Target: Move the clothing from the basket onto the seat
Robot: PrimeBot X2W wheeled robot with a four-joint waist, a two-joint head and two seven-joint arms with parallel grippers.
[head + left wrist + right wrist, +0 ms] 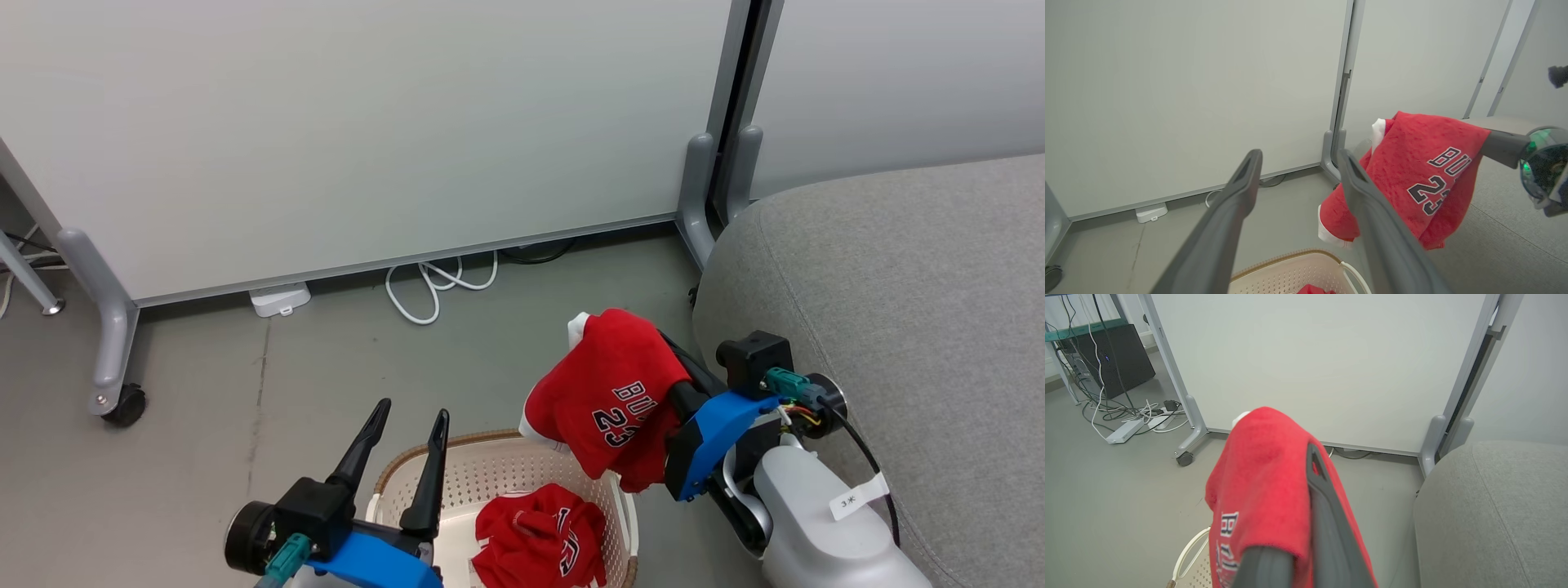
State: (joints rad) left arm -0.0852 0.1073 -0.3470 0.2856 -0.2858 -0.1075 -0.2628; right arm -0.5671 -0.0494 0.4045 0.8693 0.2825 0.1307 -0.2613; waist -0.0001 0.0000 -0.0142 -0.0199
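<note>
The right gripper (1310,457) is clenched on a bright red jersey with white trim and the number 23 (608,384). The jersey drapes over the gripper's dark fingers and hangs above the far right corner of the cream perforated plastic basket with a brown rim (490,478). A second, crumpled red jersey (535,535) lies inside the basket. The left gripper (413,410) hovers over the basket's left rim, jaws spread wide, holding nothing. The large light grey fabric couch cushion (914,286) rises just to the right of the held jersey, its rounded edge facing the arm. Beyond, a pale wheeled partition panel (367,122) stands on the grey floor (245,392). Its grey upright legs (700,196) are close by the cushion's far corner, and a looped white cable (433,286) lies at its foot.
</note>
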